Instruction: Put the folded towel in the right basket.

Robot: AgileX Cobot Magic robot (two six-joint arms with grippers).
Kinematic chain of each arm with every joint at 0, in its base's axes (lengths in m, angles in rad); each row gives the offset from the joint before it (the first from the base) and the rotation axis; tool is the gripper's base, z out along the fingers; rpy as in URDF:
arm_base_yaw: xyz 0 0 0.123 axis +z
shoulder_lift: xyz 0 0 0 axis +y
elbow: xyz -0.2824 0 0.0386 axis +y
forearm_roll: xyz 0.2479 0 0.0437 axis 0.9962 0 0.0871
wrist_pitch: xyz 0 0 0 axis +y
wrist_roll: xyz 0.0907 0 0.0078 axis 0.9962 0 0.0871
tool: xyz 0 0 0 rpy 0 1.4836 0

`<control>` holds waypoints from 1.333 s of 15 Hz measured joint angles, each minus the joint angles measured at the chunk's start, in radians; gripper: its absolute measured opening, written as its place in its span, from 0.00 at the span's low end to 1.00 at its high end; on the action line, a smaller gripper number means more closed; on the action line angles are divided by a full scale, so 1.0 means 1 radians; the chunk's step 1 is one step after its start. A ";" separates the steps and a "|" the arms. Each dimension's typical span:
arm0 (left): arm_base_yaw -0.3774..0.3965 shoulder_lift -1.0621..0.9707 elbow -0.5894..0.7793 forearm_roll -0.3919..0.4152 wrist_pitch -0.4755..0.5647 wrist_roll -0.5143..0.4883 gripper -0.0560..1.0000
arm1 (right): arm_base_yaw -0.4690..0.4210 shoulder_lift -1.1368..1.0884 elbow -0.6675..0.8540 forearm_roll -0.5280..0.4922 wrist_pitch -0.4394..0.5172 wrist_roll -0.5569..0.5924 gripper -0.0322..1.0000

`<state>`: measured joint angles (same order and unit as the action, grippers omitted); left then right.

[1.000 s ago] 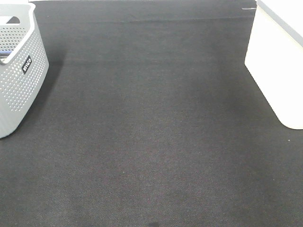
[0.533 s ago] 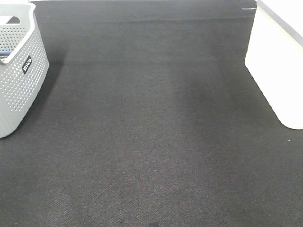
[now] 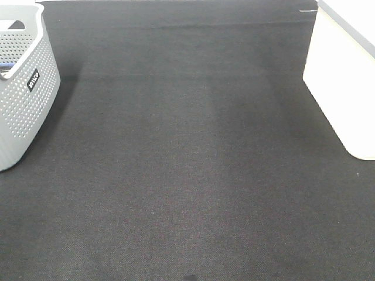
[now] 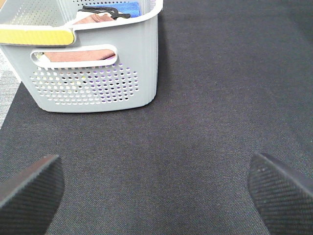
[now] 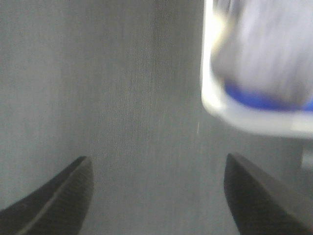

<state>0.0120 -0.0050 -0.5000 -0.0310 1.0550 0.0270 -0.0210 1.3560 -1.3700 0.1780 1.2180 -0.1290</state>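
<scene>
The right basket [image 3: 345, 82] is white and stands at the right edge of the black mat. In the right wrist view it [image 5: 259, 63] is blurred, with a blue strip [image 5: 264, 100] low on it; I cannot tell what that strip is. No folded towel lies on the mat. Pinkish cloth [image 4: 80, 55] and blue cloth [image 4: 128, 8] lie inside the grey left basket [image 4: 98, 73]. My left gripper [image 4: 154, 166] is open and empty over the mat, short of the grey basket. My right gripper [image 5: 156, 164] is open and empty beside the white basket. Neither gripper shows in the exterior high view.
The grey perforated basket [image 3: 20, 88] stands at the far left of the black mat [image 3: 187, 164]. It has a yellow strip [image 4: 34, 35] on its rim and a black item [image 4: 100, 10] inside. A pale floor edge [image 4: 7, 83] borders the mat beside it.
</scene>
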 joint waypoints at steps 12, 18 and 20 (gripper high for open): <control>0.000 0.000 0.000 0.000 0.000 0.000 0.97 | 0.000 -1.055 0.827 -0.132 -0.072 0.025 0.71; 0.000 0.000 0.000 0.000 0.000 0.000 0.97 | 0.000 -1.361 0.860 -0.134 -0.139 0.026 0.71; 0.000 0.000 0.000 0.000 0.000 0.000 0.97 | 0.000 -1.363 0.863 -0.134 -0.144 0.026 0.71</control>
<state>0.0120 -0.0050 -0.5000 -0.0310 1.0550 0.0270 -0.0210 -0.0070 -0.5070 0.0440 1.0740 -0.1030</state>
